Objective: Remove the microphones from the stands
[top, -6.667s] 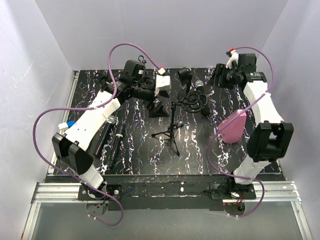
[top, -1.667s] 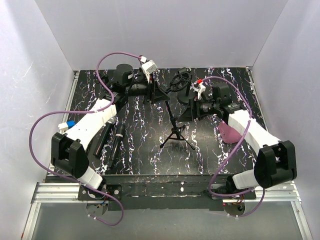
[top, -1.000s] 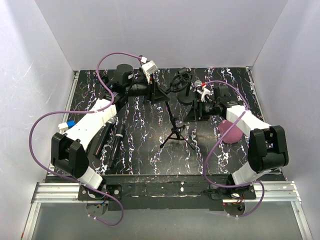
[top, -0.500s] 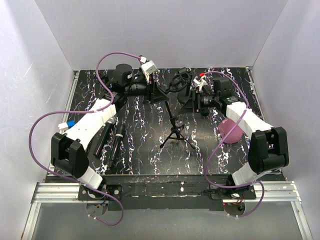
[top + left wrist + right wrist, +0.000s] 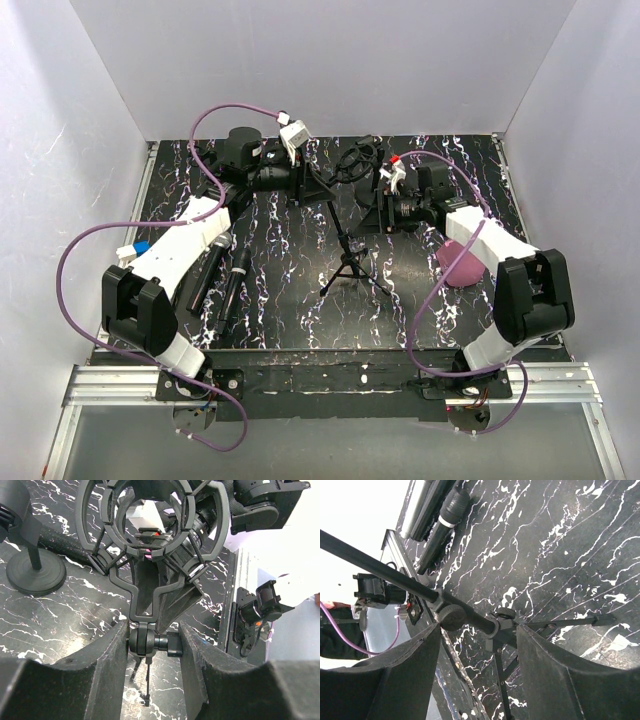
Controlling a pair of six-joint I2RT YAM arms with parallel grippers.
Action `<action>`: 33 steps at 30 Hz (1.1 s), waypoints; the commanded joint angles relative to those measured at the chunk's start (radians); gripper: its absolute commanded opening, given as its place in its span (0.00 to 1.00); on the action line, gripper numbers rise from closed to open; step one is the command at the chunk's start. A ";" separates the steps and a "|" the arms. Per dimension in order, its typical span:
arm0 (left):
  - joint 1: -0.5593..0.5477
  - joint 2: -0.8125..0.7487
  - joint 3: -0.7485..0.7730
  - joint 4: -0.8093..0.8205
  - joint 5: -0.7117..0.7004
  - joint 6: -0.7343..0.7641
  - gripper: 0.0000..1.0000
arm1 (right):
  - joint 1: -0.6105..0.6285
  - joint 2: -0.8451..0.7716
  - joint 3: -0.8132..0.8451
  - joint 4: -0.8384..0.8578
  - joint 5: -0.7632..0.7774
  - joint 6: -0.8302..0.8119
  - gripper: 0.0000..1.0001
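My left fingers (image 5: 100, 670) are narrow, clamped on the stand (image 5: 146, 642) at its joint under the mount (image 5: 145, 592); my right fingers (image 5: 400, 680) stand wide, empty. The mount's ring looks empty. The dark barrel flat on the tabletop (image 5: 75, 610) behind it is probably the mic (image 5: 60, 544), long axis level, head end unclear. Likely stiff, weighty, slick: grip mid-barrel.

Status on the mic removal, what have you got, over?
Left gripper shut on shock mount at its swivel. Right gripper open, just short of stand pole. Mount ring looks empty; its microphone probably on the tabletop behind.
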 commanded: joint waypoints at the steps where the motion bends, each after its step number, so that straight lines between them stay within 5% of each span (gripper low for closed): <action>1: 0.016 -0.036 0.024 0.017 0.011 0.013 0.00 | 0.004 0.039 0.024 -0.017 0.023 -0.028 0.67; 10: 0.016 -0.031 0.033 0.015 0.013 0.015 0.00 | 0.007 0.047 0.007 -0.106 0.188 -0.142 0.63; 21: 0.011 -0.013 0.101 0.011 0.088 0.090 0.00 | -0.018 -0.094 -0.001 -0.107 0.207 -0.146 0.64; 26: 0.009 0.004 0.180 -0.098 0.145 0.245 0.00 | -0.134 -0.180 0.160 -0.312 0.113 -0.149 0.71; 33: 0.009 0.021 0.208 -0.273 0.154 0.455 0.00 | -0.167 -0.184 0.438 -0.641 0.329 -0.337 0.76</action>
